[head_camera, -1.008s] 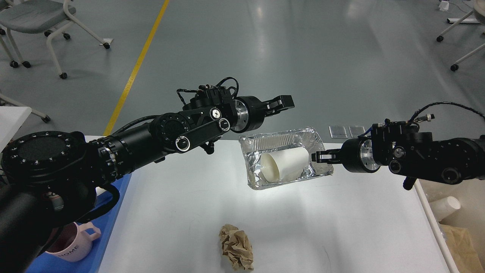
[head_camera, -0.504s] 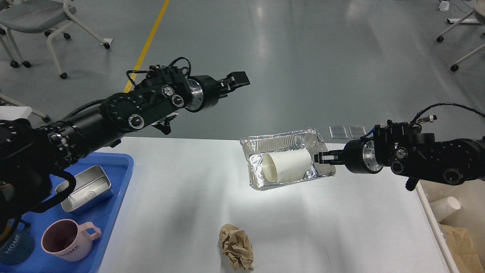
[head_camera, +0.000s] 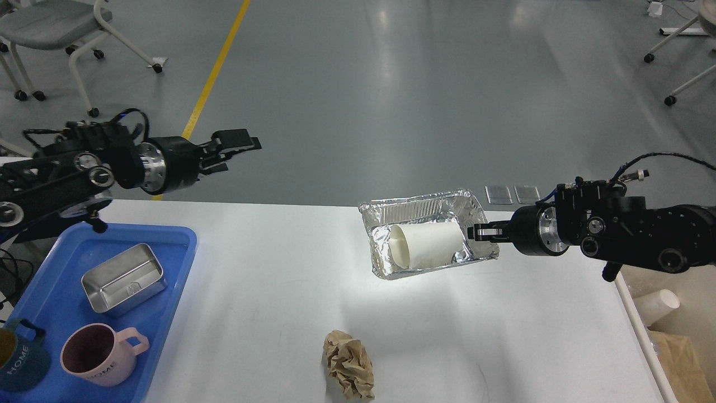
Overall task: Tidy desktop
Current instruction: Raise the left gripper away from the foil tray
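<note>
The white desktop [head_camera: 279, 291] fills the lower view. My right gripper [head_camera: 479, 232] is shut on the right rim of a silver foil tray [head_camera: 425, 212] and holds it tilted a little above the desktop. A white paper cup [head_camera: 428, 245] lies on its side inside the tray. A crumpled ball of brown paper [head_camera: 348, 364] lies near the desktop's front edge. My left gripper [head_camera: 232, 150] is open and empty, raised beyond the desktop's far left edge, far from the foil tray.
A blue plastic tray [head_camera: 179, 246] at the left holds a metal tin [head_camera: 123, 277], a pink mug [head_camera: 100, 361] and a dark blue mug [head_camera: 17, 364]. A cream bin past the right edge holds a paper cup [head_camera: 657, 307] and brown paper [head_camera: 679, 358].
My left arm has swung far left, away from the foil tray, uncovering the blue tray. My right gripper has shifted the foil tray slightly right.
</note>
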You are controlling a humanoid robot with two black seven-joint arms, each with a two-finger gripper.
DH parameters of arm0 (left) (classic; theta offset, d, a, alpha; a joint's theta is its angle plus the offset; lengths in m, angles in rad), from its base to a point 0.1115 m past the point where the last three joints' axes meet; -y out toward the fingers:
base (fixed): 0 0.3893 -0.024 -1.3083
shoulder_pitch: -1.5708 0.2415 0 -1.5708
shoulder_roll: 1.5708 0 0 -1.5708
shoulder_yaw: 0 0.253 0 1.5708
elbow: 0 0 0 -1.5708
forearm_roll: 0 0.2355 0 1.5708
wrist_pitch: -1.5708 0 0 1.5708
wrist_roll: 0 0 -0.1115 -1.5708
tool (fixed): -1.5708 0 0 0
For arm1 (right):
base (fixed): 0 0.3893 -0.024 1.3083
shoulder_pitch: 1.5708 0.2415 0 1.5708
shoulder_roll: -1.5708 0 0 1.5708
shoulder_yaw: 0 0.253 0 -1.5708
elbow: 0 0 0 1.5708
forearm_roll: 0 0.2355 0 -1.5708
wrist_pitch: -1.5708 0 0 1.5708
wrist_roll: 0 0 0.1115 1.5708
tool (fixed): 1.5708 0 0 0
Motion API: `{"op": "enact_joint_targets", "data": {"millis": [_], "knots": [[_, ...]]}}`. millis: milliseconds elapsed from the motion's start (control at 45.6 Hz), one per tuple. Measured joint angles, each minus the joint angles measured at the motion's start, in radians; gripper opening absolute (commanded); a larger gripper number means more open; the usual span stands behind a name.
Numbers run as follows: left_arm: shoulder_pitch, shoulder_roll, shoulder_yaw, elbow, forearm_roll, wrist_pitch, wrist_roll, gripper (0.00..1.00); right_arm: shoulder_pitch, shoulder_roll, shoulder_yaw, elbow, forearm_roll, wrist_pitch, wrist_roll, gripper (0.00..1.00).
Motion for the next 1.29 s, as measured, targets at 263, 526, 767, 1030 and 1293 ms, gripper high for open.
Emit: {"op": "enact_joint_targets", "data": {"millis": [263,526,767,1030,1293], "knots": [[0.093,0.384,-0.022,-0.286,-0.004,0.03,-0.015,0.91,-0.007,-0.004,-0.001,-0.001,0.0,0.0,0.0,0.0],[0.25,0.569,-0.018,-0.349,-0.008,0.057,-0.096,0.91,-0.011,0.001,-0.001,-0.002,0.001,-0.001,0.0,0.0],[0.378,0.583,-0.012,-0.375,-0.002,0.094,-0.122,0.91,-0.011,-0.004,-0.001,0.002,0.034,-0.001,0.001,0.0],[0.431,0.432,-0.011,-0.371,0.018,0.181,-0.117,0.91,-0.007,-0.004,0.002,0.005,0.035,-0.001,0.002,0.0],[0.449,0.191,-0.008,-0.324,0.058,0.218,-0.105,0.91,-0.004,-0.004,0.004,0.006,0.036,-0.001,0.002,0.0]]}}
